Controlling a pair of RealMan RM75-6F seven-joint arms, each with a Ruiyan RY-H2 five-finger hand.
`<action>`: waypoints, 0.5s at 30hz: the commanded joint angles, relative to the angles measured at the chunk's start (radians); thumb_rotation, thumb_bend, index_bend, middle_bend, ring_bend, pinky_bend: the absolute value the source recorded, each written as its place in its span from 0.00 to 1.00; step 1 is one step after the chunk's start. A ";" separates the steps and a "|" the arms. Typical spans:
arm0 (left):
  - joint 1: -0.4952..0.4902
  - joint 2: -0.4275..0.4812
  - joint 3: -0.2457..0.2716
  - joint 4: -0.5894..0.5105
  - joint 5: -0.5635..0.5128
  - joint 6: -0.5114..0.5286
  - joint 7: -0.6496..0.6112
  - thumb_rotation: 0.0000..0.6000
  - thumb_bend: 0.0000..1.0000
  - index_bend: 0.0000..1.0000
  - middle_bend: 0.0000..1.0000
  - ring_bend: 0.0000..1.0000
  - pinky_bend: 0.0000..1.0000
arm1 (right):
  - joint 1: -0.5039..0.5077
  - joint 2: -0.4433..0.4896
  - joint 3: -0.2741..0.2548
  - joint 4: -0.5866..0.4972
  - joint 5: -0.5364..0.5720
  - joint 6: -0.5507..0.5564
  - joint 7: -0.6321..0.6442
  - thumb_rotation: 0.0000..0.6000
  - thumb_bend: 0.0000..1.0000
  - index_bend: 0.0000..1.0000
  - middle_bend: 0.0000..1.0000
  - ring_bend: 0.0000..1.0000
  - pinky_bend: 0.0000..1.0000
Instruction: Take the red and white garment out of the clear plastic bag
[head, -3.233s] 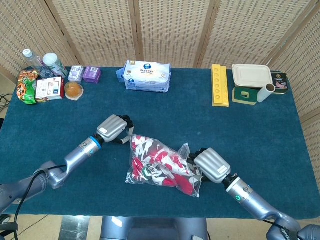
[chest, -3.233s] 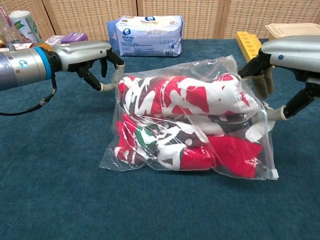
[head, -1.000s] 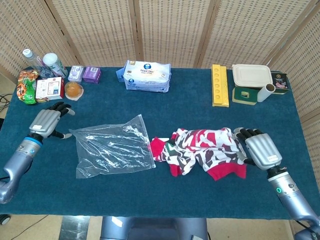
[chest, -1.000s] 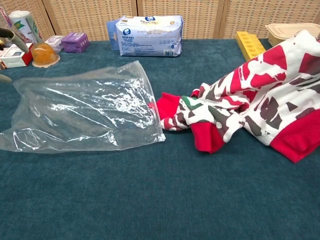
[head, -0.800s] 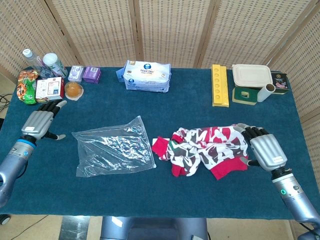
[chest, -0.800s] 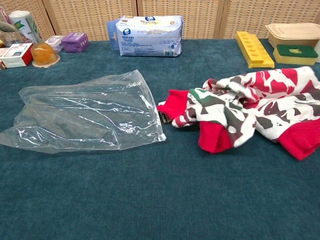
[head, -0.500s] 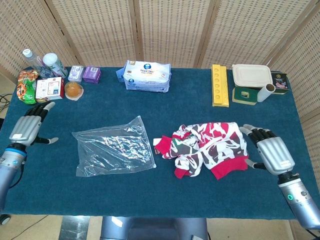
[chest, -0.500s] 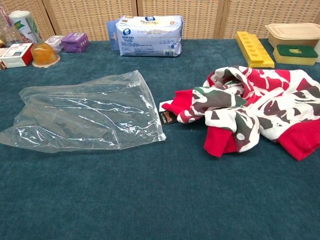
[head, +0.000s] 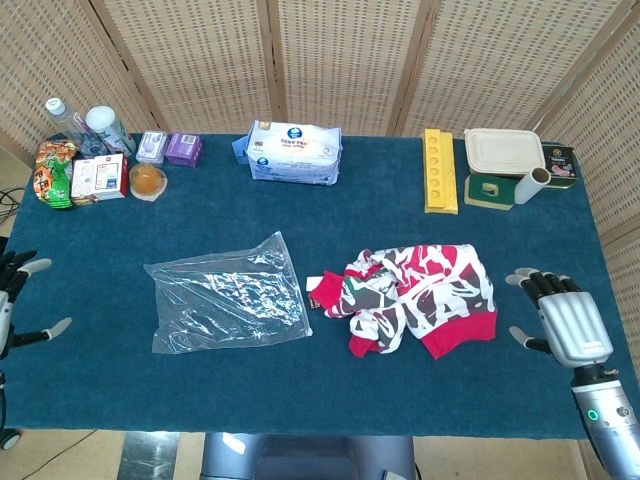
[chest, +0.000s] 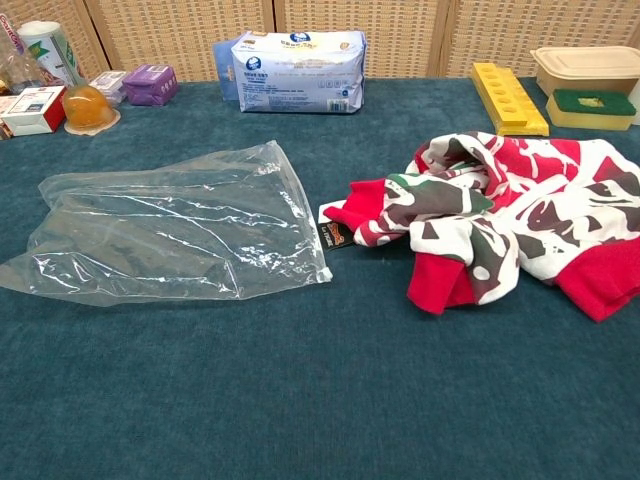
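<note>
Since three seconds back, when both hands were working at the stuffed bag, I've emptied it and pulled both arms out to the counter's edges. The red and white garment now lies crumpled on the blue counter, right of centre, entirely out of the clear plastic bag, which rests flat and empty just beside it on the left. They lie apart so the separation reads plainly. My right hand hovers near the counter's right edge, fingers spread, holding nothing, clear of the cloth. My left hand barely shows at the far left edge; its visible fingers look apart and empty. I judge the task done, with hands parked wide to avoid snagging either item.
</note>
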 joint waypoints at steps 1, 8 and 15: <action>0.063 0.011 0.035 -0.033 0.039 0.065 -0.004 1.00 0.09 0.22 0.14 0.05 0.19 | -0.022 -0.013 -0.011 -0.001 0.002 0.018 -0.015 1.00 0.22 0.31 0.30 0.32 0.33; 0.160 0.018 0.082 -0.061 0.074 0.156 0.050 1.00 0.09 0.25 0.15 0.06 0.19 | -0.071 -0.037 -0.031 0.008 -0.018 0.072 -0.013 1.00 0.22 0.34 0.32 0.33 0.33; 0.193 0.021 0.083 -0.097 0.114 0.187 0.094 1.00 0.09 0.25 0.15 0.06 0.19 | -0.098 -0.037 -0.048 0.013 -0.067 0.097 0.026 1.00 0.22 0.35 0.32 0.33 0.32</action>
